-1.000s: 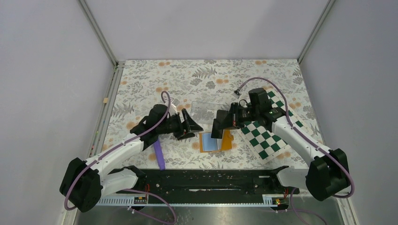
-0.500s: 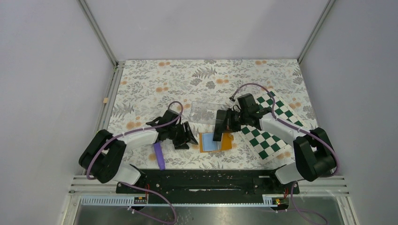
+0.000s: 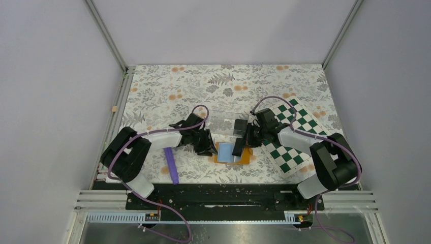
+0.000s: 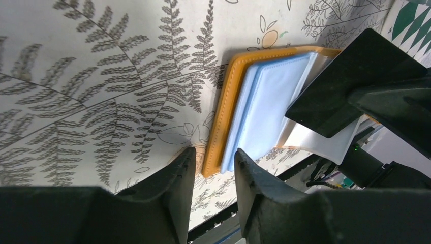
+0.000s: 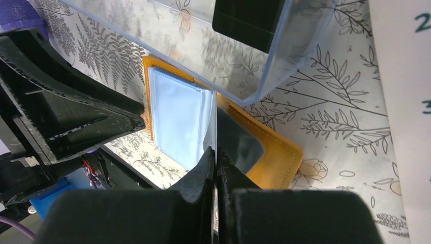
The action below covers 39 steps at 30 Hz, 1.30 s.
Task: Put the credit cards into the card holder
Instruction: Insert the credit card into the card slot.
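The orange card holder (image 3: 245, 155) lies open on the table, its light blue lining (image 3: 226, 152) facing up. My right gripper (image 3: 244, 139) is shut on a black credit card (image 3: 237, 148) and holds it tilted, its lower edge down on the holder's pockets. In the right wrist view the gripper (image 5: 215, 151) pinches the card (image 5: 239, 142), seen almost edge on, over the holder (image 5: 274, 152). My left gripper (image 3: 208, 148) is open at the holder's left edge; in the left wrist view the gripper (image 4: 214, 162) has its tips either side of the orange rim (image 4: 223, 117). Another black card (image 3: 240, 125) lies in the clear box.
The clear plastic box (image 3: 222, 121) stands just behind the holder, close above my right gripper (image 5: 284, 56). A purple strip (image 3: 171, 165) lies to the left. A green and white checkered board (image 3: 292, 145) lies under my right arm.
Both grippers have come down to the holder. The left one came down to its left edge. The right one lowered the black card onto the open pockets.
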{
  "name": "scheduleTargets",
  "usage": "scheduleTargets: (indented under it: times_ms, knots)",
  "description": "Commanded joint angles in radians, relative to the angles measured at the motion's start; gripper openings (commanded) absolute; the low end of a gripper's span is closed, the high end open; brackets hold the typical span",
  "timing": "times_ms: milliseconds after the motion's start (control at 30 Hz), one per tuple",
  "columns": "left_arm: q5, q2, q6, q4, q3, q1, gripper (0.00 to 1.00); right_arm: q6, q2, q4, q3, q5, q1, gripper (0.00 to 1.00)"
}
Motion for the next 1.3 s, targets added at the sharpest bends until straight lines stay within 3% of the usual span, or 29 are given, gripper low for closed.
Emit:
scheduleTargets:
  times_ms: [0,267,733,1267]
  knots:
    - [-0.042,0.046,0.024,0.002,0.000,-0.025,0.31,-0.003,0.021,0.100,-0.030,-0.016,0.010,0.00]
    - [-0.035,0.076,0.000,0.026,-0.005,-0.055,0.00,0.033,0.005,0.161,-0.086,-0.068,0.008,0.00]
    - [-0.027,0.057,-0.033,0.057,-0.056,-0.057,0.00,0.108,0.037,0.242,-0.135,-0.159,-0.007,0.00]
    - [-0.036,0.075,-0.022,0.035,-0.004,-0.105,0.00,0.019,0.130,-0.033,-0.057,-0.199,-0.004,0.00]
